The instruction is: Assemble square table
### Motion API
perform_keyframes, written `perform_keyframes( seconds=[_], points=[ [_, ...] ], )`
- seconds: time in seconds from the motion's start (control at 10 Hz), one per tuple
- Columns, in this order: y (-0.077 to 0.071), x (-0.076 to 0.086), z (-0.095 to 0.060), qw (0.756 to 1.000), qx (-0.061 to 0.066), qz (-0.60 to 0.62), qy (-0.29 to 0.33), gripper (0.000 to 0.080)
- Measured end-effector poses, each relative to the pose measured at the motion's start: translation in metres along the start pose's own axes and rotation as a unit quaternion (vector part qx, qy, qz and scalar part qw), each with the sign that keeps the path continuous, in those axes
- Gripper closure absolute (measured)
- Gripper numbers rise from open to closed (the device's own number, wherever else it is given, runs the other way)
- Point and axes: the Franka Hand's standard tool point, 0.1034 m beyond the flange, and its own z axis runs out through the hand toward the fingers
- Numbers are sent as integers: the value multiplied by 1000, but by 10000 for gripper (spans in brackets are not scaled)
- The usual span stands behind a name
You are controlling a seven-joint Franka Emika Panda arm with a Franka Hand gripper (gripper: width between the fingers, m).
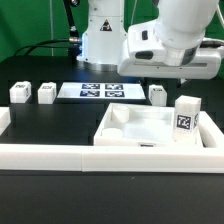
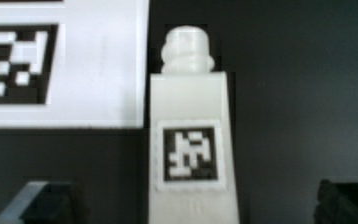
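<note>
table point(image 1: 40, 200): black, carries everything.
my arm point(image 1: 175, 45): white, hangs over the far row of parts on the exterior view's right.
border wall point(image 1: 60, 156): long low white strip along the near edge, with a corner piece on the exterior view's left.
tabletop point(image 1: 128, 135): white square tray with a raised rim. It lies flat just behind the border wall, toward the exterior view's right. Can't tell if it touches the wall.
marker board point(image 1: 100, 90): flat white tagged sheet, far middle of the table, in front of my base.
upright leg point(image 1: 186, 113): white block, tag facing the camera, stands at the tabletop's corner on the exterior view's right. Can't tell if it's inside the rim or just outside.
leg below me point(image 2: 190, 110): lies flat on the table, tag up, rounded peg end pointing away from my fingers point(image 2: 34, 205). Its long side runs right along the marker board's edge; touching or a hair apart, can't tell. In the exterior view it sits just beside the board, on that view's right.
left pair of legs point(image 1: 32, 93): two small tagged blocks side by side, apart from each other, on the exterior view's left of the marker board.
gripper point(image 2: 188, 203): spread wide, holding nothing. One finger sits on each side of the leg below me, with black table showing in both gaps.
</note>
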Motion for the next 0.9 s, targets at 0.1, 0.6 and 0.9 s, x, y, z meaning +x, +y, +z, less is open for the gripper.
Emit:
perform_keyframes(
  seconds=[0.1,0.6,0.9],
  points=[
    [1,3,1,1000,-1,2,-19,150],
    [-6,11,23,993,-9,35,-117,150],
    [-2,8,32,991,-11,40,-125,150]
  ],
)
